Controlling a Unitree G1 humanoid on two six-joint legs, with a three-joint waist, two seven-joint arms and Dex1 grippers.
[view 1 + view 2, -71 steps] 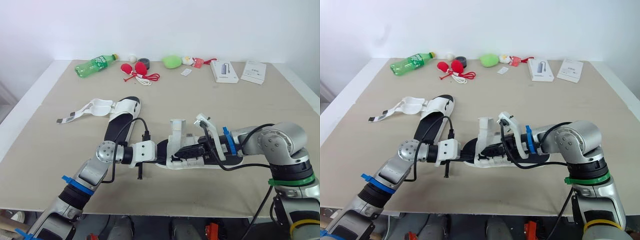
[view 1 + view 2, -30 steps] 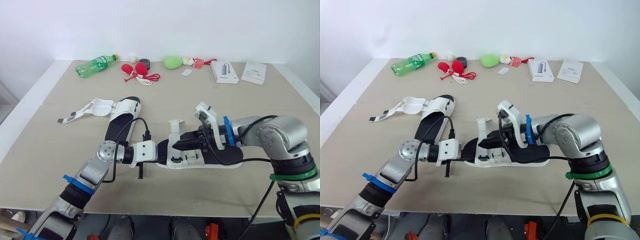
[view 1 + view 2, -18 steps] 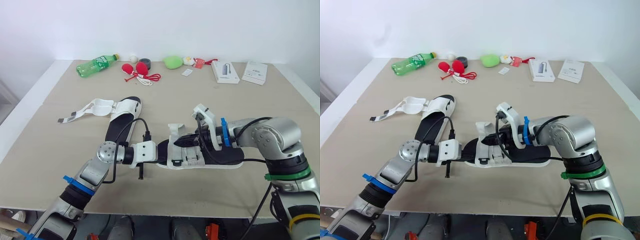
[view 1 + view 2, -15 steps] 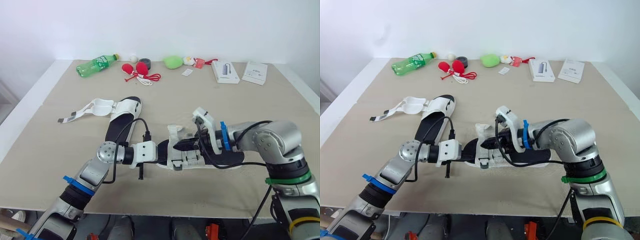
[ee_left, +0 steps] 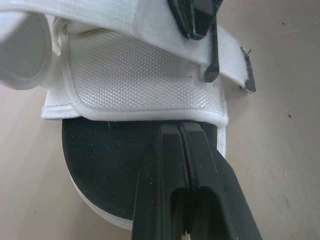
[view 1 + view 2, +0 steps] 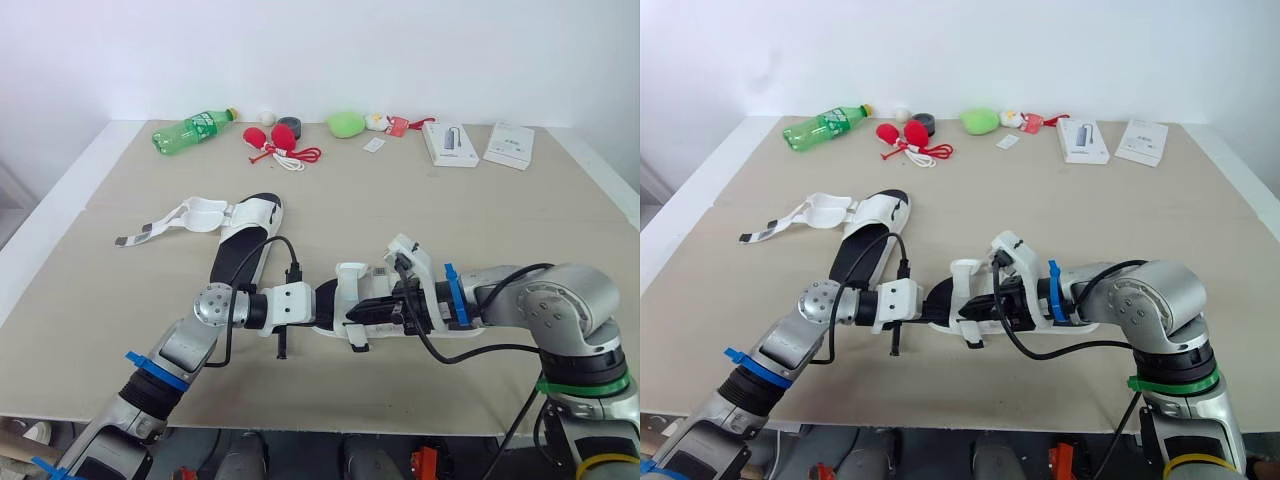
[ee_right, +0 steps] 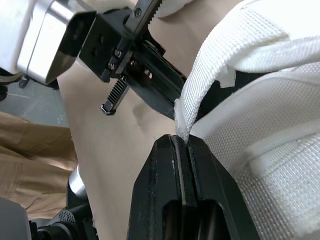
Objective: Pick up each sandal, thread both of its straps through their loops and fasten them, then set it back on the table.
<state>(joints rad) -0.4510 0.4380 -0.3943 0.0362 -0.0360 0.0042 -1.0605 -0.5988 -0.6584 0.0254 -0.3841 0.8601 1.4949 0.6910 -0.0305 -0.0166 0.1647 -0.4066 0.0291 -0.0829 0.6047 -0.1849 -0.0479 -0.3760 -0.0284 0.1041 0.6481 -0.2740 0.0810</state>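
Note:
One white-strapped sandal (image 6: 352, 288) with a black sole lies at the table's middle, toe pointing left. My left gripper (image 6: 324, 301) is shut and rests on top of the toe of its sole (image 5: 110, 165). My right gripper (image 6: 360, 312) reaches in from the right and is shut on the edge of the front white strap (image 7: 210, 85), which arches over the sole. The strap's end hangs down on the near side. The second sandal (image 6: 243, 243) lies flat further back on the left, its straps (image 6: 190, 215) spread open to the left.
Along the far edge stand a green bottle (image 6: 193, 128), red balls with cord (image 6: 275, 140), a black tape roll (image 6: 287, 125), a green lump (image 6: 345, 123) and two white boxes (image 6: 448, 143) (image 6: 508, 145). The table's near edge (image 6: 330, 408) runs just below the arms.
The right gripper has drawn the front strap down from upright and toward the near side, over the sole. The left gripper has stayed on the toe.

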